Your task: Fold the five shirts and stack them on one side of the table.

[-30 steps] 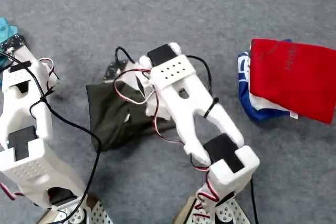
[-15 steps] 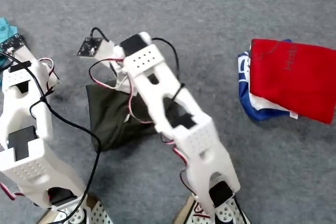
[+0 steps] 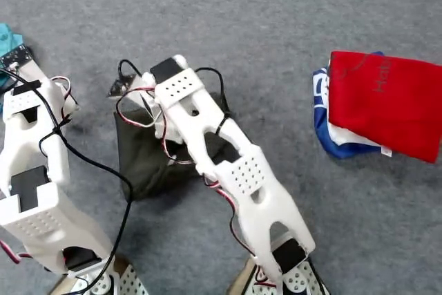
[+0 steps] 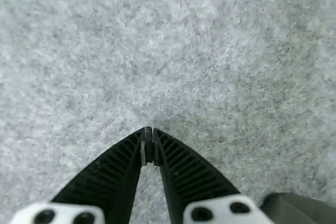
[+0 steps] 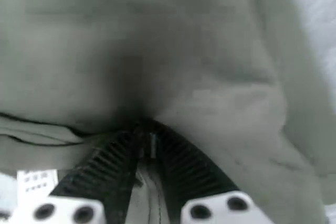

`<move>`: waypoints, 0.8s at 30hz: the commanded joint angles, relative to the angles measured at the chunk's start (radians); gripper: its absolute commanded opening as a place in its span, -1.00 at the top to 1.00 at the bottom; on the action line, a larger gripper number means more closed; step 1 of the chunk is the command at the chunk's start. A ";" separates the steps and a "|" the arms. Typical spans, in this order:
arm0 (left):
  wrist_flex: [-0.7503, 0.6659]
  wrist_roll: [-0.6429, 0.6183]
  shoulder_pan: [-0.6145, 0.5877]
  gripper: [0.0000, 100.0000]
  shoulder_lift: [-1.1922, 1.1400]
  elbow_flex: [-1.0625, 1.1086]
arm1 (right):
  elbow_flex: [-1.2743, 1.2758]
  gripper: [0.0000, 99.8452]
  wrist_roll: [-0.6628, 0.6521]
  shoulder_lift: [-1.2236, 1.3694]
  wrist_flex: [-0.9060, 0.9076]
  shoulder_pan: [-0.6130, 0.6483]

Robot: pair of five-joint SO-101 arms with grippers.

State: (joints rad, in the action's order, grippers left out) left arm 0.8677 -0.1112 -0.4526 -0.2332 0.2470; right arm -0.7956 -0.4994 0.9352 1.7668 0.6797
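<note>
A dark olive shirt (image 3: 141, 160) lies roughly folded on the grey table, left of centre. My right arm (image 3: 207, 143) stretches over it from the near edge to its far end. In the right wrist view my right gripper (image 5: 146, 142) is shut on nothing, right over the olive shirt (image 5: 199, 56). My left gripper (image 4: 148, 148) is shut on nothing, just above bare grey table (image 4: 210, 51); its arm (image 3: 31, 143) stands at the left. At the right side, a folded red shirt (image 3: 383, 105) tops a stack with white and blue shirts (image 3: 323, 126) under it.
A teal shirt (image 3: 7, 36) shows at the far left edge. Black and red cables (image 3: 103, 170) trail from the left arm across the table beside the olive shirt. Open grey table (image 3: 290, 46) lies between the olive shirt and the stack.
My right arm has swung from the olive shirt's right part out toward its far left end, then settled slightly lower. The left arm has not moved.
</note>
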 commanded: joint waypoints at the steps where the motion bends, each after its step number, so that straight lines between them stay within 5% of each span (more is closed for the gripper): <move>1: -0.011 0.005 -0.014 0.96 0.008 -0.052 | 0.166 1.00 0.011 -0.177 0.021 0.001; 18: -0.009 0.005 -0.014 0.96 0.008 -0.052 | 0.946 1.00 -0.069 -0.671 0.017 -0.119; 24: -0.009 0.005 -0.014 0.96 0.008 -0.052 | 0.960 1.00 -0.089 -0.816 0.017 -0.154</move>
State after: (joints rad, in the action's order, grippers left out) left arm 0.8677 -0.1112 -0.4526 -0.2332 0.2470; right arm 0.1803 -0.5792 0.2279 1.7668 0.5432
